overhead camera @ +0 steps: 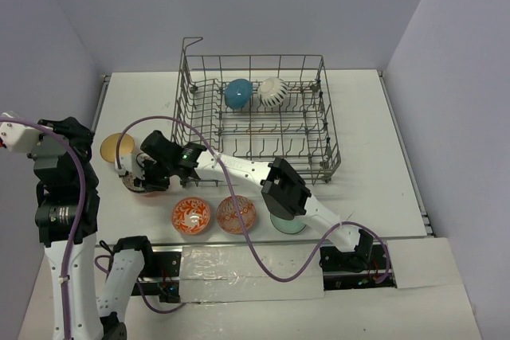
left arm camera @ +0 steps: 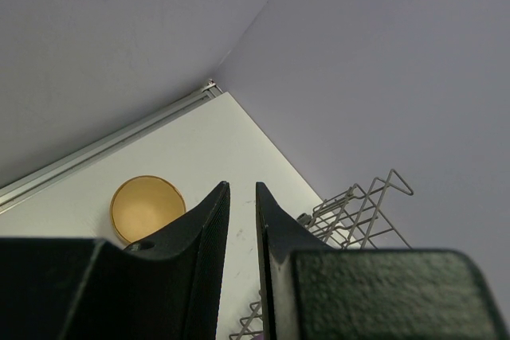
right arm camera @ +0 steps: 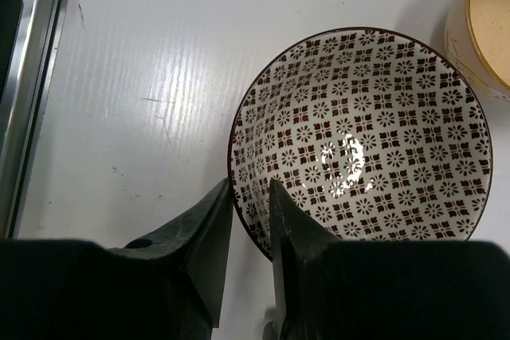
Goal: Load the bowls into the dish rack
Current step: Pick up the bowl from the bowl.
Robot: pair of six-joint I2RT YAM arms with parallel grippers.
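**Two bowls racked, a third with its rim between the fingers**

Three loose bowls sit nearest the arm bases: two orange-red patterned bowls (overhead camera: 191,215) (overhead camera: 237,213) side by side, and a pale green bowl (overhead camera: 287,226) half hidden under the right arm. The left gripper (left arm camera: 241,187) is raised off to the side. Its fingers stand a narrow slit apart with nothing between them.

Further in, the right arm reaches across to the left side of the desk (overhead camera: 382,117). The right gripper (right arm camera: 249,185) straddles the near rim of a brown-and-white patterned bowl (right arm camera: 358,137), one finger outside the wall and one inside. A gap shows around the rim, so I cannot tell whether the pads are biting yet. A tan bowl (right arm camera: 488,29) sits just beside it; whether they touch is unclear.

The dish rack (overhead camera: 335,157) stands at the far side, holding a teal-blue bowl (overhead camera: 237,94) and a white striped bowl (overhead camera: 272,92) on edge.

To do this well, the fingers should probably seat firmly on the rim before any lift, since a thin-edge pinch lets a bowl swing. Raise it straight up, clear of the tan bowl. Carry it over the rack's tall near wall and lower it on edge between free tines.
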